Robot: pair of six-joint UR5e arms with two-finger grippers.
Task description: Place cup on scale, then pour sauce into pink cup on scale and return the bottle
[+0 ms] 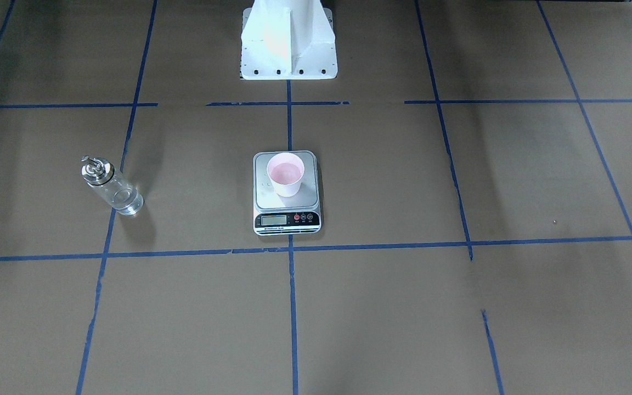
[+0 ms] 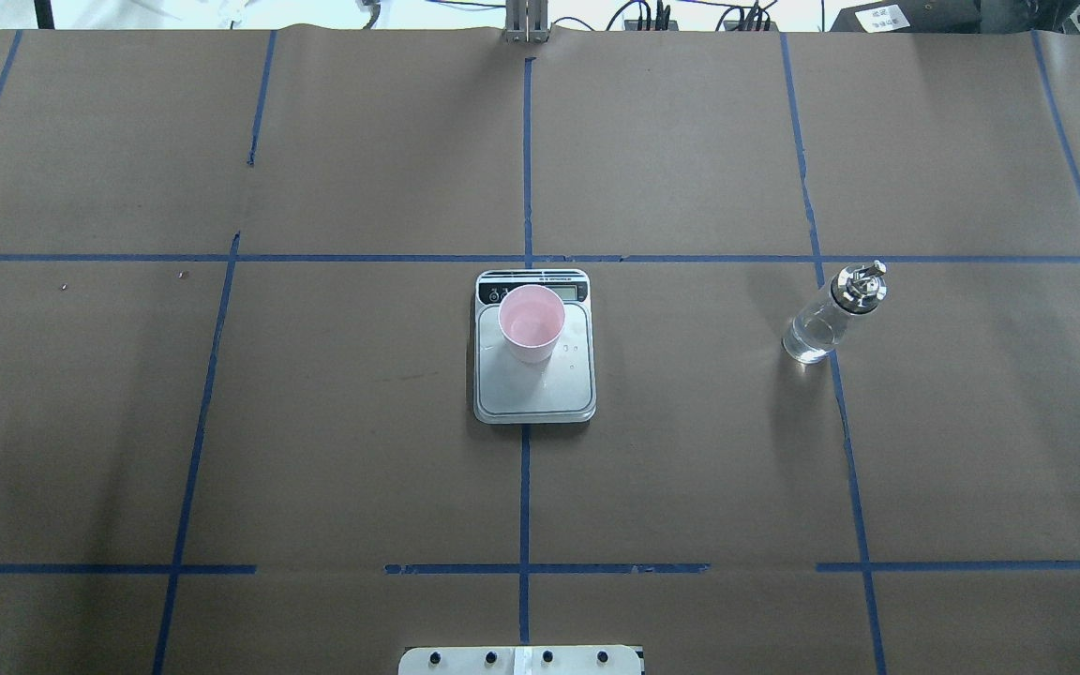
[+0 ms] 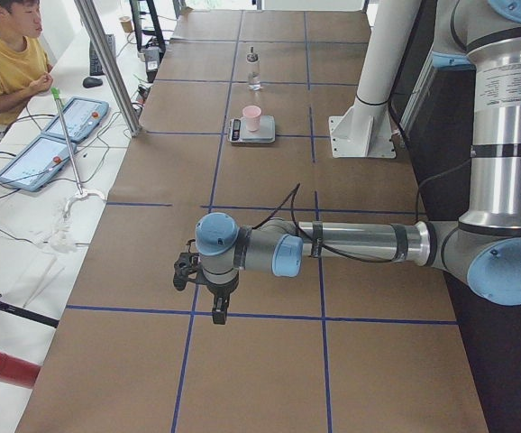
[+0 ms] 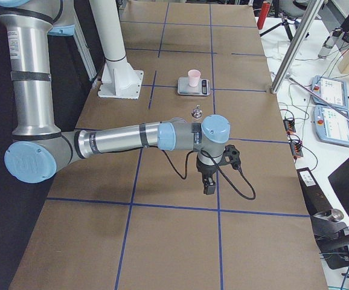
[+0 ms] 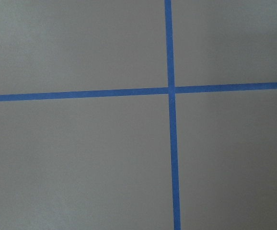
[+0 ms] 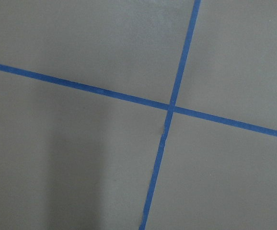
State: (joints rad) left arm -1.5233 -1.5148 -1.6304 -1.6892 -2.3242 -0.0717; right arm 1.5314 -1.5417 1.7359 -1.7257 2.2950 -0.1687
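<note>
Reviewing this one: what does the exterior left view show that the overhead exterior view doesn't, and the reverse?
Only exterior left: the left arm stretched low over the table, its tool pointing down; a seated person beside the table. Only overhead: plainly, the pink inside of the cup and the silver spout cap of the bottle. Both: the cup upright on the scale, the bottle upright, apart from it.

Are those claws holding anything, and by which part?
Nothing. The bottle stands alone on the table, the cup on the scale; left claw and right claw hang far away.
</note>
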